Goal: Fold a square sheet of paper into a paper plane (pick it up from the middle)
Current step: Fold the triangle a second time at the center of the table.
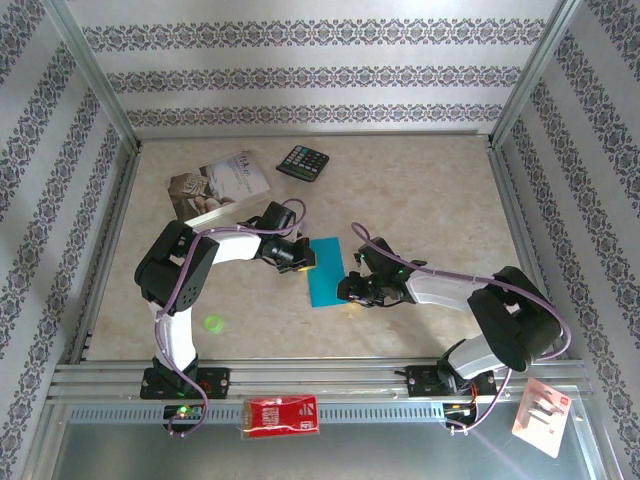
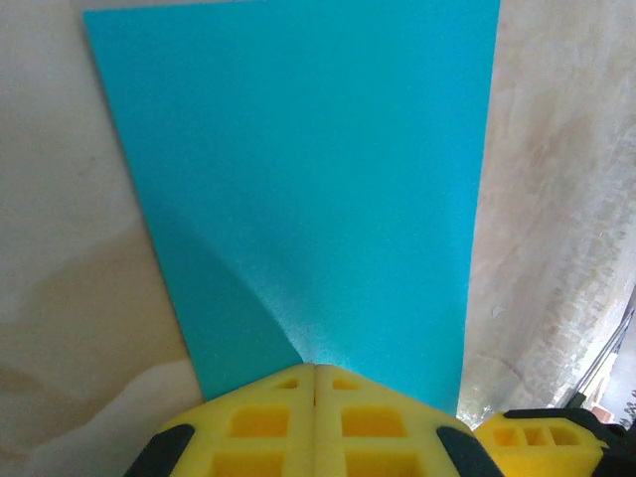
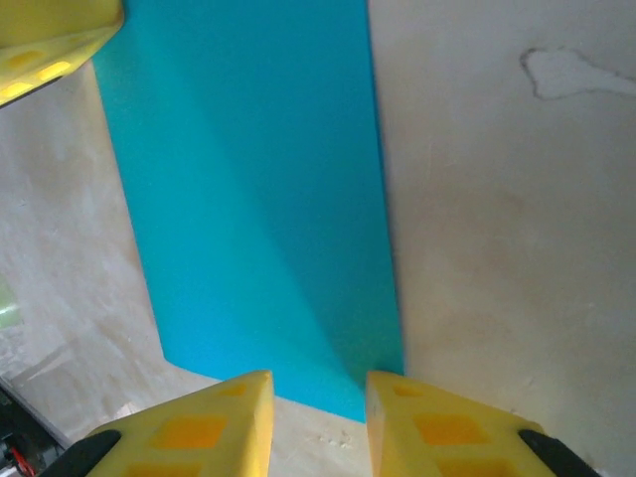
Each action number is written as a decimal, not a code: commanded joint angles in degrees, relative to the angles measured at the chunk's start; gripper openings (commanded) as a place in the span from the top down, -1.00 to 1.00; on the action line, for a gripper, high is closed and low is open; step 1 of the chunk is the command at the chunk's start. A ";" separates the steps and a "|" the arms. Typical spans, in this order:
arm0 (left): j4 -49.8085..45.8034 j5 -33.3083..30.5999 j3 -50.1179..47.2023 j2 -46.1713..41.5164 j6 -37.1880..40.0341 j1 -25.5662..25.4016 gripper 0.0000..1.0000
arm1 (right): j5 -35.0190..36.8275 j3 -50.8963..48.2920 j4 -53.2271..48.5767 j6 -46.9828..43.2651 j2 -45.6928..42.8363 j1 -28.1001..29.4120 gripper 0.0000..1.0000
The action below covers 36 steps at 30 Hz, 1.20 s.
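Observation:
The square sheet of paper [image 1: 326, 272] is turquoise and shows as a narrow rectangle on the table between the two arms. My left gripper [image 1: 305, 258] is at its left edge. In the left wrist view its yellow fingertips [image 2: 314, 370] are pressed together on the near edge of the paper [image 2: 298, 179], which bends up into them. My right gripper [image 1: 346, 290] stands at the paper's lower right corner. Its jaws [image 3: 318, 393] are apart, straddling that corner of the paper [image 3: 248, 199] with nothing pinched between them.
A pale printed book [image 1: 220, 187] and a black calculator [image 1: 303, 162] lie at the back left. A green spot [image 1: 212, 323] sits near the left arm's base. A red packet [image 1: 282, 416] and a white packet [image 1: 542, 415] rest on the front rail. Metal frame rails border the table.

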 commanded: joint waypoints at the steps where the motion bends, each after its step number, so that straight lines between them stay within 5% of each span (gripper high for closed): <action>1: -5.29 -2.80 -0.89 2.44 1.75 0.76 1.00 | 0.41 1.24 1.98 0.46 1.30 0.62 0.39; 36: -5.76 -2.58 -1.08 2.58 2.07 0.66 1.00 | -2.54 3.87 7.26 -2.22 1.87 0.08 0.25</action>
